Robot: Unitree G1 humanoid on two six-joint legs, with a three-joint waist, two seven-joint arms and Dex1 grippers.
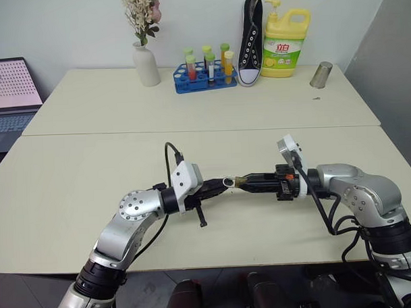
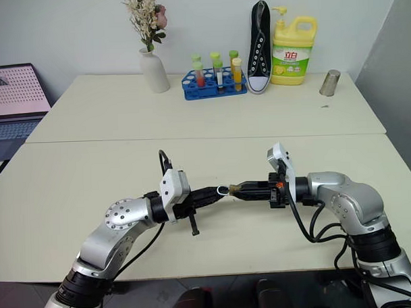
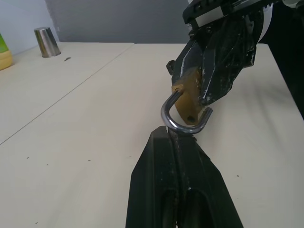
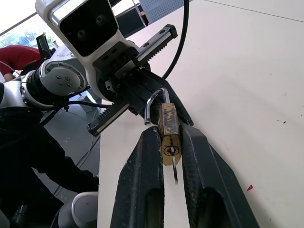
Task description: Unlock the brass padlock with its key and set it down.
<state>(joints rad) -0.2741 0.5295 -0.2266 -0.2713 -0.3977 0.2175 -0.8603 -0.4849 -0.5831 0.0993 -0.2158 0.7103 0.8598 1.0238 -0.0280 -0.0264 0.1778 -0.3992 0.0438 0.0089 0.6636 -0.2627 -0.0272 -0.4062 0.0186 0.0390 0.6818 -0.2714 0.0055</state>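
Right wrist view: brass padlock (image 4: 169,130) clamped by its body between right gripper (image 4: 171,142) fingers, key (image 4: 174,172) sticking out of keyhole. Left gripper (image 3: 178,135) with jaws fully shut, tips touching the silver shackle (image 3: 183,116). Both held above the surface (image 1: 92,198), near its front edge.

Cream table (image 1: 92,198): vase (image 1: 146,63), tube rack (image 1: 204,78), sneaker (image 1: 251,41), detergent btl (image 1: 285,44), steel cup (image 1: 321,75).
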